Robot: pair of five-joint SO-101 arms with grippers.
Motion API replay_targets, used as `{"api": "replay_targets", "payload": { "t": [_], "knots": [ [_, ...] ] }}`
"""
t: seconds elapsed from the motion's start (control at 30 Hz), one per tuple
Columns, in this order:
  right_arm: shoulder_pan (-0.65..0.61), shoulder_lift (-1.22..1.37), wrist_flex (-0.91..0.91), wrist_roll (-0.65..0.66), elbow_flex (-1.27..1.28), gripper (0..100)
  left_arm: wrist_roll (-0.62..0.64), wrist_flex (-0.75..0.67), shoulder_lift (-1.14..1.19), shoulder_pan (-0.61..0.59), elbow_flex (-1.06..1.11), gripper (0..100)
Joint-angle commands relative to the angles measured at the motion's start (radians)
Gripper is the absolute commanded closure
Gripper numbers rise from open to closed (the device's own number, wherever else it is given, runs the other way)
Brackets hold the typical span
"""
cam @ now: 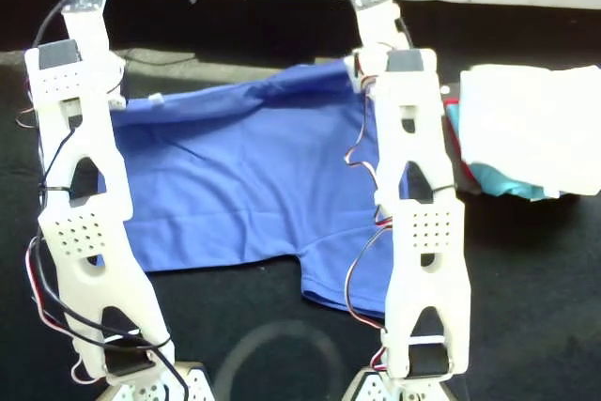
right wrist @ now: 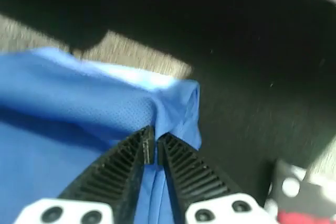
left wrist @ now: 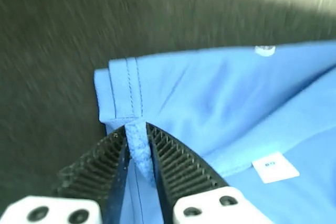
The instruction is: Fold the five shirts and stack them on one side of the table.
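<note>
A blue shirt [cam: 244,185] lies spread between the two arms on the dark table, its far edge lifted. My left gripper [left wrist: 139,153] is shut on a hemmed corner of the blue shirt [left wrist: 220,93] at the far left. My right gripper [right wrist: 155,148] is shut on the blue shirt [right wrist: 79,108] at its far right corner. In the high view the left gripper [cam: 113,91] and the right gripper [cam: 359,70] hold the far edge. A stack of folded shirts [cam: 531,129], white on top with teal beneath, sits at the right side.
The dark table [cam: 526,288] has free room in front and to the right front. A pale strip of surface [right wrist: 131,56] shows behind the shirt. Cables hang along both arms.
</note>
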Motion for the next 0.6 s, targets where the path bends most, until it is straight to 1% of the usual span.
{"api": "replay_targets", "payload": {
  "t": [0.0,0.07,0.13,0.23,0.43,0.57],
  "knots": [
    [-0.005,-0.016,0.191,0.005,-0.09,99.2,-0.005,0.094,-0.012,0.015,-0.039,99],
    [-0.005,-0.01,0.262,0.005,-0.108,99.2,-0.006,0.137,-0.013,0.015,-0.039,99],
    [-0.002,-0.008,0.285,0.005,-0.107,99.2,-0.006,0.176,-0.013,0.015,-0.039,99],
    [0.005,-0.007,0.271,0.006,-0.058,99.2,-0.006,0.224,-0.008,0.016,-0.036,99],
    [0.024,0.084,0.16,0.005,0.007,99.2,-0.008,0.241,0.008,0.015,-0.025,99],
    [0.031,0.085,0.196,0.003,-0.051,99.2,-0.008,0.269,0.015,0.012,-0.028,99]
  ]
}}
